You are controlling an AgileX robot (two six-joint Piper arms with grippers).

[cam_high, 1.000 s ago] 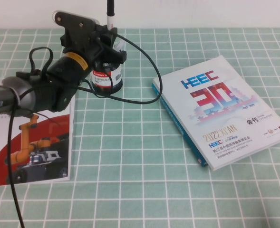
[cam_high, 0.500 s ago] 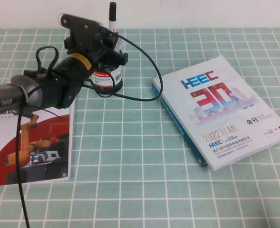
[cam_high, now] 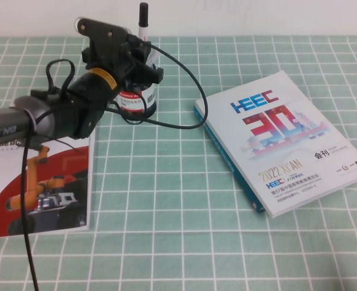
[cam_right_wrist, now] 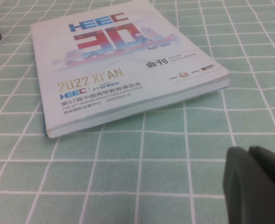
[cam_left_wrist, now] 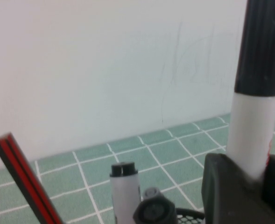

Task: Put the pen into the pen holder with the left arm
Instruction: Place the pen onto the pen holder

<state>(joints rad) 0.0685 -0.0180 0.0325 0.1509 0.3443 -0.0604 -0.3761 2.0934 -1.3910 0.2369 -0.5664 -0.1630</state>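
Pen (cam_high: 143, 21) first: the marker stands nearly upright above the pen holder (cam_high: 137, 100), its black end pointing up and its white barrel running down into the left gripper (cam_high: 143, 60), whose jaws are clamped on the barrel. In the left wrist view the barrel (cam_left_wrist: 252, 135) rises out of a dark finger (cam_left_wrist: 230, 186), with the mesh rim of the holder just showing below. Whether the lower tip has entered the cup is hidden behind the gripper head, so I cannot tell.

By my reading the task is well along: the pen is lifted, turned vertical and lined up over the holder. What remains is lowering it fully and letting go.

Other contents already crowd the cup: a thin red pen (cam_left_wrist: 27, 182) leaning out and a white pen (cam_left_wrist: 124, 189) with a dark top, both just beside the held marker.

Farther out, a catalogue (cam_high: 284, 136) lies on the green-checked tabletop (cam_high: 178, 242) to the right, and a red brochure (cam_high: 39, 182) lies under the left arm. The right gripper (cam_right_wrist: 258, 186) hovers low near the catalogue, well apart from the holder, jaws closed together and empty.
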